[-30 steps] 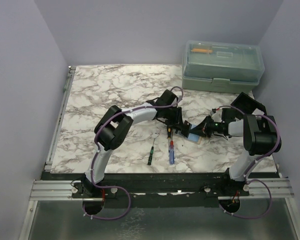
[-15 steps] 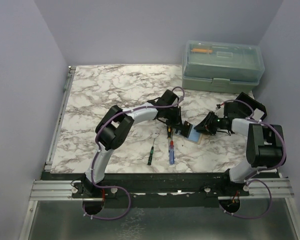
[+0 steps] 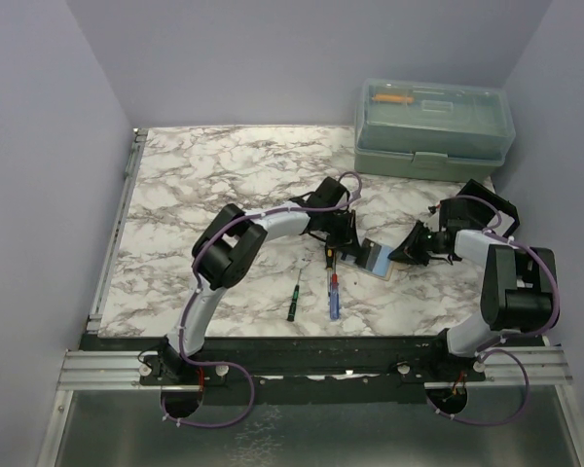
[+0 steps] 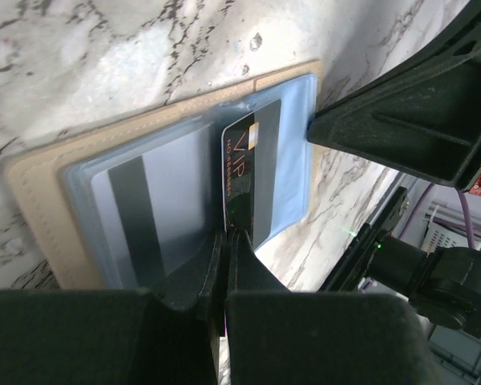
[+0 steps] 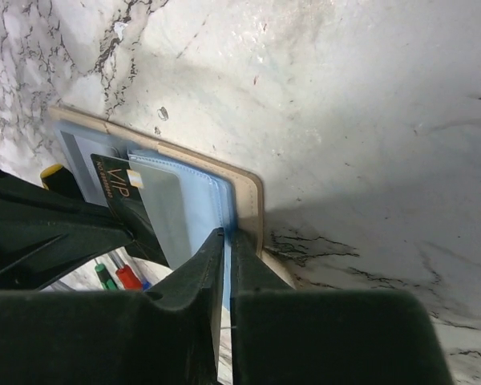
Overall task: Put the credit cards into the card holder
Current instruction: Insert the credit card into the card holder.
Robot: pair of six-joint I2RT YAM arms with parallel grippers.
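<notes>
Two credit cards are visible. One tan fold-over card holder point(image 4: 32, 210) lies open on the marble table point(image 3: 224, 175), near centre. Its blue sleeves hold one grey card point(image 4: 180, 192) with a black stripe. One black card point(image 4: 252, 176) marked "VIP" is partly inserted, and the left gripper point(image 4: 227, 241) is clenched on it. The right gripper point(image 5: 227, 245) is clenched on a sleeve edge. Three screwdrivers point(image 3: 293, 302) lie nearby. One translucent green toolbox point(image 3: 434, 128) contains an orange-handled tool point(image 3: 393, 96).
</notes>
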